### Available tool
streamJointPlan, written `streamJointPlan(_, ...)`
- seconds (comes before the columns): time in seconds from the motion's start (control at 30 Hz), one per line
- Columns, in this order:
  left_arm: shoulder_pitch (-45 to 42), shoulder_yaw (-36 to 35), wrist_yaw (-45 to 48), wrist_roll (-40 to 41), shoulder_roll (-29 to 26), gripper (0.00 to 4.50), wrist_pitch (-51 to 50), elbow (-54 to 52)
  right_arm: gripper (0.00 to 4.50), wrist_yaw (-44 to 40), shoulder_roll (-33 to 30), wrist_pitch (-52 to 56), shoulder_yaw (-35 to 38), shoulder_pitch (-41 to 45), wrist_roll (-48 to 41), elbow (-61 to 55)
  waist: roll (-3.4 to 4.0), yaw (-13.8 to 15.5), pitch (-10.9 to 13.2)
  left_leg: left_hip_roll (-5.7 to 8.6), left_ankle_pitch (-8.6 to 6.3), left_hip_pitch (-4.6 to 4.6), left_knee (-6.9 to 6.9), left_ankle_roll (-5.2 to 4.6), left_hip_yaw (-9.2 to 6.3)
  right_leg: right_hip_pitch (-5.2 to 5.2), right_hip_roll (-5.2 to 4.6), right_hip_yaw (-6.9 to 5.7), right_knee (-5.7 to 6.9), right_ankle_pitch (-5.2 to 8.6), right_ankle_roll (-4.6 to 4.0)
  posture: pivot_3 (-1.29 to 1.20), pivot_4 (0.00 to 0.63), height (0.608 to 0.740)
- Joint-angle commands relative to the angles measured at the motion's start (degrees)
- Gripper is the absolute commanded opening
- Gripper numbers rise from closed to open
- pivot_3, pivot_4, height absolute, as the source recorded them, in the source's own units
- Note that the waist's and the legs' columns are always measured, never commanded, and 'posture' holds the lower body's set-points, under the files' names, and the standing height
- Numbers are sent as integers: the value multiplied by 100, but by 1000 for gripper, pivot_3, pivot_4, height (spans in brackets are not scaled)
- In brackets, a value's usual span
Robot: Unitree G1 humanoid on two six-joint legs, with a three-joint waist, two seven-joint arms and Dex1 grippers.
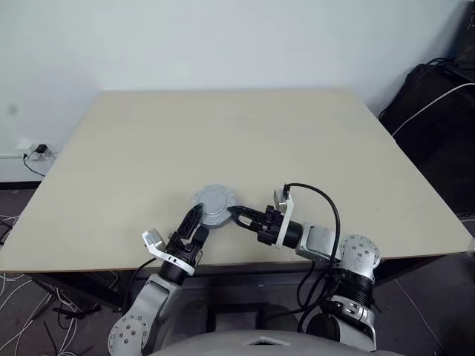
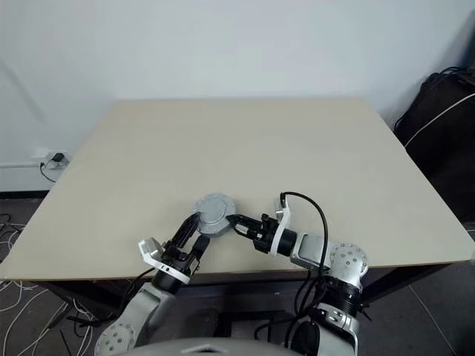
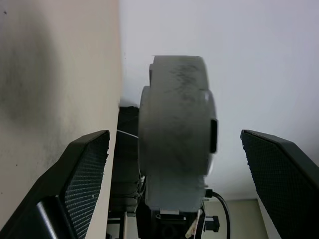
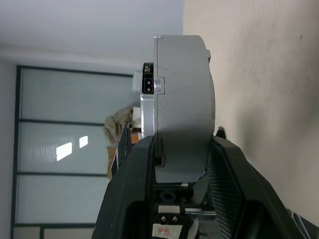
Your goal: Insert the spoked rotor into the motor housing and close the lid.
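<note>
My right gripper is shut on the right edge of a round grey assembly held just above the table, close to its front edge. The top face is the lid, smooth grey with a slightly raised centre. It sits on the motor housing, whose thick grey side shows between the right fingers. The windings are covered. The spoked rotor is hidden. My left gripper is open on the assembly's near left. Its fingers stand wide on either side of the housing without touching it.
The beige table reaches back to a white wall. A black bag with a white cable sits off the right edge. A wall socket is on the wall and loose cables are on the floor at the left.
</note>
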State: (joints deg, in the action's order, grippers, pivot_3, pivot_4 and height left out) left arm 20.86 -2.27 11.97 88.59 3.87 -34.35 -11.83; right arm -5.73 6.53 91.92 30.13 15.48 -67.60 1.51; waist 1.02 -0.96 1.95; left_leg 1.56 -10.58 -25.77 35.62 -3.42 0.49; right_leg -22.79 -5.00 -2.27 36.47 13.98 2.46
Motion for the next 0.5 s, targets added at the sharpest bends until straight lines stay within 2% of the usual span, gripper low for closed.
streamJointPlan(0.03,-197,181,94,78,540,4454,28,-69,1201,-29,190,58,-222,-162,-438,-254,0,1,0,0,0,0,0,0,0,0,0,0,0,0,0,0,0,740)
streamJointPlan(0.1,-234,216,105,64,506,4454,15,-49,1201,20,168,58,-279,-191,-510,-250,0,1,0,0,0,0,0,0,1,0,0,0,-1,0,0,0,0,740)
streamJointPlan(0.2,-256,234,113,70,488,3894,18,-38,1201,74,146,58,-320,-216,-587,-246,0,2,0,0,0,0,0,-1,1,0,0,0,-1,0,0,0,0,740)
streamJointPlan(0.37,-274,235,124,64,474,2219,24,-40,1201,190,125,3,-344,-240,-700,-220,-1,-6,1,0,0,0,0,-1,3,0,3,1,-2,0,0,0,0,740)
streamJointPlan(0.4,-277,237,127,55,472,2061,26,-43,1201,212,120,-13,-354,-247,-718,-217,-2,-6,2,0,0,0,0,-1,3,0,3,0,-2,0,0,0,0,740)
streamJointPlan(0.5,-282,239,135,39,469,2074,30,-51,1201,308,112,-77,-380,-267,-714,-239,-2,-1,2,0,-1,0,0,-1,2,0,2,0,-2,0,0,0,0,740)
